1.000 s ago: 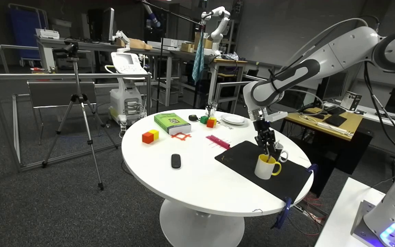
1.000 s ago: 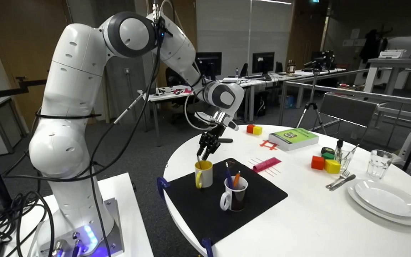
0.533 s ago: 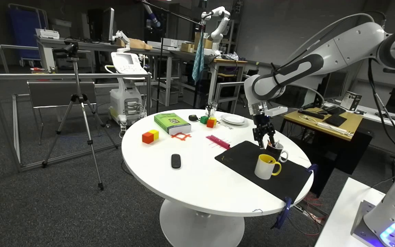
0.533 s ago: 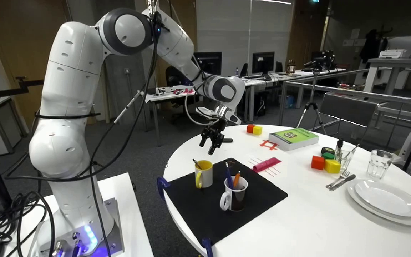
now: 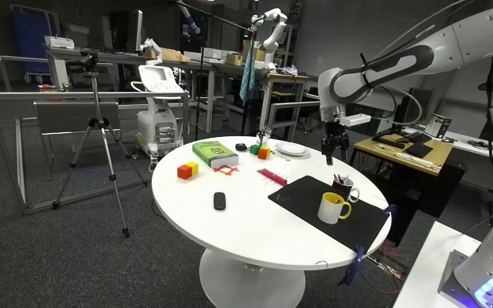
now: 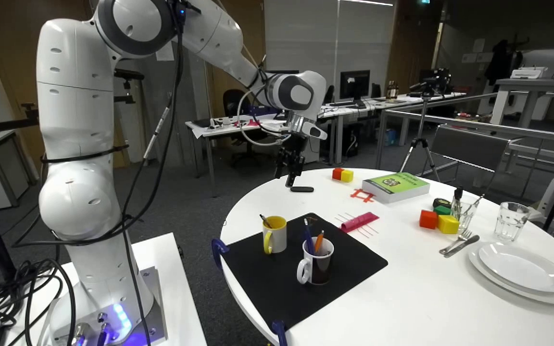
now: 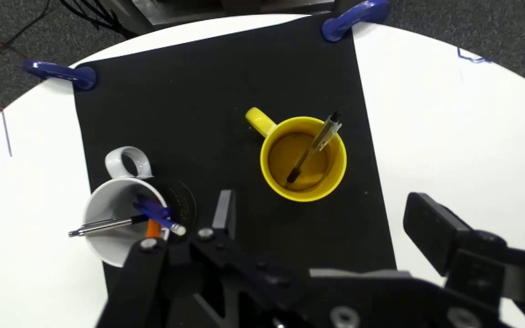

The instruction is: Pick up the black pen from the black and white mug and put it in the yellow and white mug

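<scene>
The yellow and white mug (image 7: 267,159) stands upright on the black mat, white outside with a yellow inside and handle; it shows in both exterior views (image 5: 328,210) (image 6: 279,238). The black pen (image 7: 325,134), with a clear barrel, leans inside it with its top above the rim, also seen in an exterior view (image 6: 265,220). The black and white mug (image 7: 181,200) stands beside it (image 6: 322,269), holding a blue pen (image 7: 153,210), an orange pen (image 7: 153,228) and a silver pen (image 7: 107,225). My gripper (image 7: 325,216) (image 5: 336,158) (image 6: 284,179) is open and empty, raised above the table and apart from both mugs.
Blue clamps (image 7: 357,19) (image 7: 62,74) hold the mat (image 7: 176,114) at the table's edge. A pink roll (image 6: 359,221), cubes (image 6: 428,219), a green book (image 6: 395,186), cutlery, glasses, plates (image 6: 522,266) and a black remote (image 5: 219,201) lie around on the table.
My gripper was at the yellow mug with the pen between its fingers. It has let go, opened and risen away. The pen has settled leaning in the yellow mug.
</scene>
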